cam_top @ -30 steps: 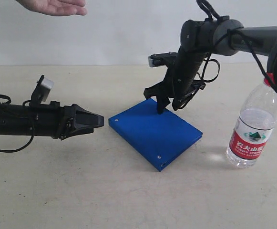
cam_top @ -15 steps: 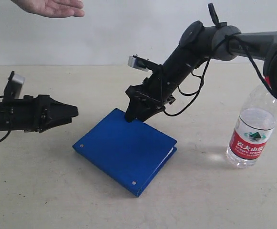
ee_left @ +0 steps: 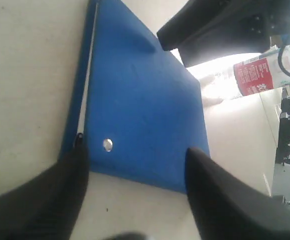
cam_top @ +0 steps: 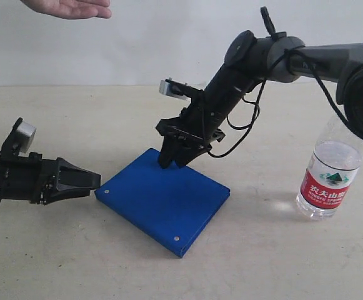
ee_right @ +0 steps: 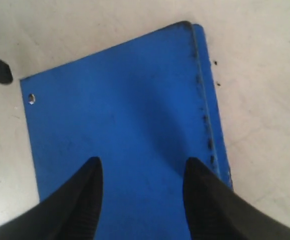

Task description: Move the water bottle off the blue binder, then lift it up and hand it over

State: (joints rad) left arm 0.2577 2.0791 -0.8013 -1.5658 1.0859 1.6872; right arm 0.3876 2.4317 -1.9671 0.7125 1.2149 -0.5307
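The blue binder lies flat on the table, mid-scene. My right gripper points down onto its far corner, fingers apart and open, with only blue cover between the fingertips. My left gripper lies low over the table, open, its tips at the binder's near-left corner; the corner and a silver rivet show between its fingers. The water bottle stands upright on the table at the right, off the binder and apart from both grippers. Its red label also shows in the left wrist view.
An open human hand hovers palm up at the top left, above the far side of the table. The right arm and its cables reach in from the upper right. A white wall closes the back.
The right gripper has dragged the binder leftward and turned it. The left gripper has pulled back to the left and dropped to table level at the binder's corner. The bottle has not moved.
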